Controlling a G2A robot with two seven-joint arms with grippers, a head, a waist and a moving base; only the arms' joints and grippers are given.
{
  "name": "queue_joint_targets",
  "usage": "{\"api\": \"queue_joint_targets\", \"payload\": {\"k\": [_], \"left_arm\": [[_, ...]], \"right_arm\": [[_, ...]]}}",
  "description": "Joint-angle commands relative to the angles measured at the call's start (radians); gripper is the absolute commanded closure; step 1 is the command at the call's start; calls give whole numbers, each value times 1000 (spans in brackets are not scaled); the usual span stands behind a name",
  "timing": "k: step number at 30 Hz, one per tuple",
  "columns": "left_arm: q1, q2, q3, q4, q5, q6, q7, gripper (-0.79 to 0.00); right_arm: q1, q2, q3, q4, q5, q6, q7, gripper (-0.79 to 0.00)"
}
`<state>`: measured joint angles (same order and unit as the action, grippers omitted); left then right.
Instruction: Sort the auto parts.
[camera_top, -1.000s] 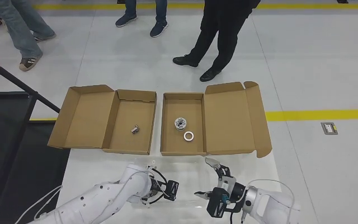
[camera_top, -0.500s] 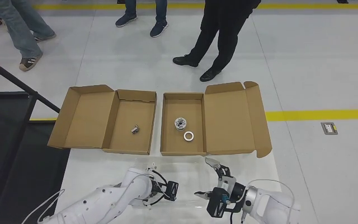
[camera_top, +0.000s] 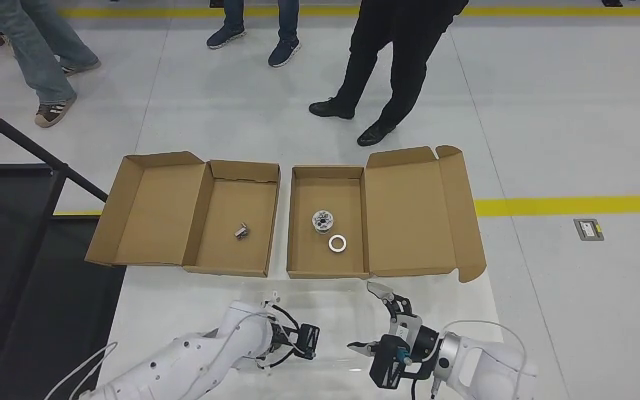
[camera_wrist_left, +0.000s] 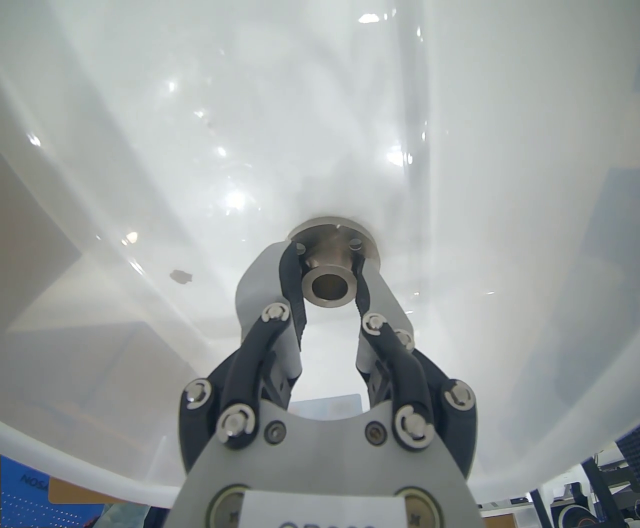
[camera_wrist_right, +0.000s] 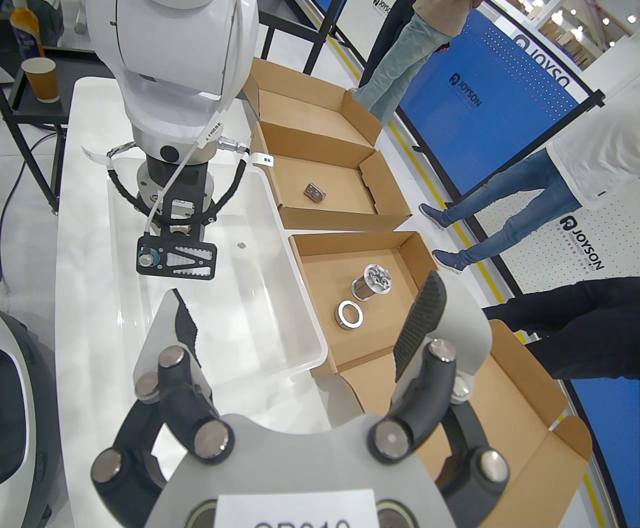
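Note:
My left gripper is shut on a brass flanged bushing, whose flange rests on the floor of the white tray. In the top view this gripper sits low in the tray near the table's front. My right gripper hangs open and holds nothing, above the tray's near corner; in the top view it is to the right of the left one. The left cardboard box holds one small metal part. The right box holds a cylindrical part and a ring.
Both boxes stand open behind the tray, with flaps spread outward to the left and right. A small dark speck lies on the tray floor. A paper cup stands on a side stand. People stand beyond the table.
The left arm's elbow has shifted slightly. Both grippers have stayed where they were.

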<state>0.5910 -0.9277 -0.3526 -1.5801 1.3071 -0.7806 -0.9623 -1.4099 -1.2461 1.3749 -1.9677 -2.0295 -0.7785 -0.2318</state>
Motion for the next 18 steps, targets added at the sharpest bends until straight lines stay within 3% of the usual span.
{"api": "queue_joint_targets", "payload": {"k": [1,10,18], "left_arm": [[2,2,-12,-7,6,1,-2,0],[18,31,-102,-74,-30,-25,-10,0],[43,95,-272,-158,-187,-133,60,0]], "right_arm": [[0,0,0,0,0,0,0,-785],[0,0,0,0,0,0,0,-785],[0,0,0,0,0,0,0,-785]]}}
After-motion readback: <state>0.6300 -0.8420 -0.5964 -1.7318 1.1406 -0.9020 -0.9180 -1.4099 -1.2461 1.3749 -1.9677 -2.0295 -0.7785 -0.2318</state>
